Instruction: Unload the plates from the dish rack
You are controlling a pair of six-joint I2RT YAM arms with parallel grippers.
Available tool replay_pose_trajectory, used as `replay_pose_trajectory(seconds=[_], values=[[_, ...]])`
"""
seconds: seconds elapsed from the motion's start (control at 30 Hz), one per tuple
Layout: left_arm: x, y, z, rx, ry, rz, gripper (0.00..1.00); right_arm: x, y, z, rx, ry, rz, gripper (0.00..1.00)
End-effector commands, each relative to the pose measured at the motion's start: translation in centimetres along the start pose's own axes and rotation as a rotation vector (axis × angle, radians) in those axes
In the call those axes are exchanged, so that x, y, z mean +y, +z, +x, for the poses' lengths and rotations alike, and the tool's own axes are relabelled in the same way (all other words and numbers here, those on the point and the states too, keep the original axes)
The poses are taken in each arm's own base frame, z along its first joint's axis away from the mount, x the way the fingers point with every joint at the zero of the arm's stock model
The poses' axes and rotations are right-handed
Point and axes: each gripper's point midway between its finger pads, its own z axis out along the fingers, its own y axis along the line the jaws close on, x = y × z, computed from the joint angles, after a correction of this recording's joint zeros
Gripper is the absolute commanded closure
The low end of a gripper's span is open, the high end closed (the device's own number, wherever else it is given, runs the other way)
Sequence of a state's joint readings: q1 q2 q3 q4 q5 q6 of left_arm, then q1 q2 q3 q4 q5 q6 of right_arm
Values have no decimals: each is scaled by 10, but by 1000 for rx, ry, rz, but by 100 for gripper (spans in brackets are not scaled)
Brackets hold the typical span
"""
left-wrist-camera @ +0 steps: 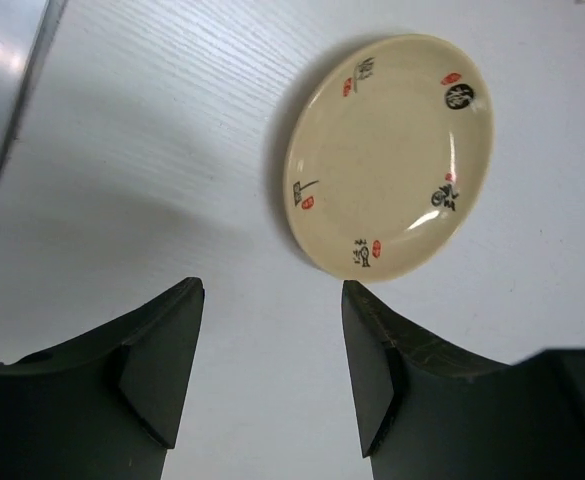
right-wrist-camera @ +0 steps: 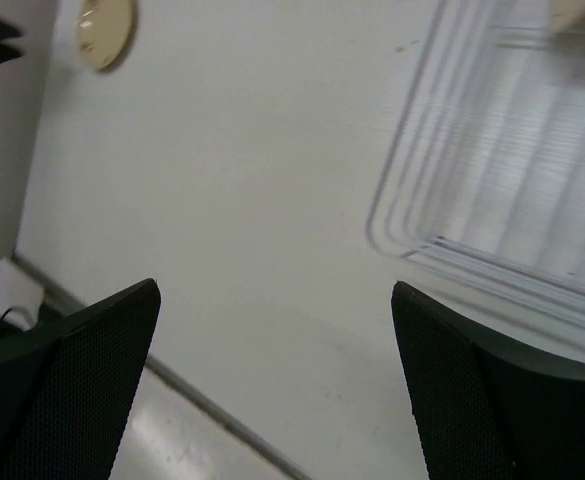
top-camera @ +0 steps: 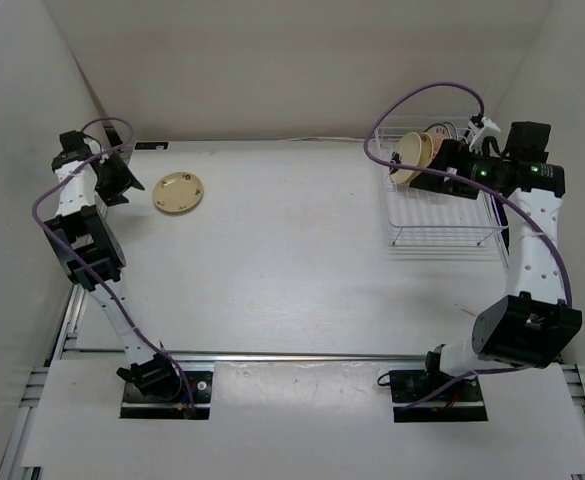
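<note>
Dark fingers [left-wrist-camera: 162,370] of the left tool [left-wrist-camera: 272,290] fill the bottom of its wrist view, spread apart with only bare counter [left-wrist-camera: 172,150] between them. Just ahead of the fingertips, toward the right-hand finger, a small cream plate [left-wrist-camera: 390,155] lies flat on the counter, face up, with little red and black marks around its rim. It is close to the tool but not touching it. From above, this left tool [top-camera: 122,185] sits just beside the same plate [top-camera: 178,192], well across the counter [top-camera: 292,250] from the dish rack [top-camera: 442,225]. The right tool [right-wrist-camera: 275,290] has its fingers [right-wrist-camera: 82,380] wide apart and holds nothing. Below and ahead of it is open counter [right-wrist-camera: 252,200], and a rounded corner of the white wire dish rack [right-wrist-camera: 492,180] lies off its right-hand finger. The flat plate [right-wrist-camera: 105,30] shows small, far ahead on its left-hand side. In the overhead view the right tool [top-camera: 440,168] hangs over the far end of the rack, where a second cream plate [top-camera: 412,157] stands tilted on edge just beside its fingertips. Whether they touch cannot be told. Behind the tool, a paler plate with dark rings [top-camera: 439,131] also stands in the rack, partly hidden by the wrist.
</note>
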State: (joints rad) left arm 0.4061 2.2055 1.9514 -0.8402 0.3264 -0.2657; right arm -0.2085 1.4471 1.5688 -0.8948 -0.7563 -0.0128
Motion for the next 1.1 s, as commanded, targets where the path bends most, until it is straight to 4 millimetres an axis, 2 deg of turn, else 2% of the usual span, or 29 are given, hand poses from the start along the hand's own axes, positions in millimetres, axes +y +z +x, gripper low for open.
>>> replay_pose_trajectory(seconds=[0.0, 0.03, 0.07, 0.1, 0.13, 0.17, 0.2, 0.23, 0.27, 0.3, 0.33, 0.37, 0.4, 0.43, 0.5, 0.53, 0.57, 0.6, 0.63, 0.67, 0.73, 0.77, 0.9, 1.07], values=[[-24, -65, -13, -106, 125, -8, 32, -32, -1, -60, -189, -14, 233, 0], [-29, -76, -10, -111, 144, 8, 32, -47, 7, -65, -182, -52, 305, 0], [-36, -82, -2, -106, 179, 22, 32, -51, 10, -72, -181, -89, 331, 0], [-42, -94, 0, -122, 202, 42, 32, -51, 8, -89, -208, -132, 367, 0], [-61, -122, 1, -173, 256, 64, 32, -65, 20, -87, -175, -114, 408, 0], [-68, -133, 5, -190, 289, 73, 32, -73, 22, -90, -171, -119, 431, 0], [-68, -138, 16, -188, 331, 58, 32, -76, 31, -89, -153, -116, 425, 0], [-86, -165, 19, -254, 383, 75, 32, -78, 34, -95, -172, -127, 424, 0], [-92, -177, 20, -296, 403, 78, 32, -79, 40, -93, -155, -147, 419, 0], [-92, -179, 32, -293, 423, 75, 32, -86, 50, -90, -136, -158, 425, 0], [-104, -209, 37, -366, 464, 97, 32, -87, 54, -96, -141, -185, 453, 0], [-110, -218, 44, -395, 485, 106, 32, -89, 59, -98, -133, -203, 464, 0], [-110, -220, 54, -405, 491, 122, 32, -100, 65, -96, -109, -222, 481, 0], [-115, -245, 60, -465, 508, 144, 30, -98, 70, -103, -121, -236, 482, 0], [-115, -252, 78, -466, 516, 172, 28, -112, 79, -106, -114, -240, 510, 0], [-119, -267, 87, -496, 546, 205, 26, -111, 82, -113, -129, -252, 516, 0], [-120, -271, 94, -501, 563, 217, 26, -117, 90, -114, -125, -250, 516, 0], [-118, -266, 107, -479, 607, 240, 26, -120, 91, -115, -124, -249, 525, 0], [-116, -268, 112, -485, 622, 238, 26, -118, 95, -122, -135, -274, 526, 0], [-117, -277, 119, -508, 642, 252, 26, -124, 102, -119, -121, -268, 527, 0], [-114, -273, 132, -492, 667, 271, 25, -126, 107, -127, -132, -291, 543, 2], [-115, -277, 137, -500, 673, 283, 25, -134, 113, -127, -126, -297, 553, 4], [-116, -274, 147, -474, 702, 314, 25, -147, 133, -124, -101, -304, 557, 7], [-115, -263, 152, -430, 703, 328, 25, -165, 147, -132, -105, -326, 587, 13]])
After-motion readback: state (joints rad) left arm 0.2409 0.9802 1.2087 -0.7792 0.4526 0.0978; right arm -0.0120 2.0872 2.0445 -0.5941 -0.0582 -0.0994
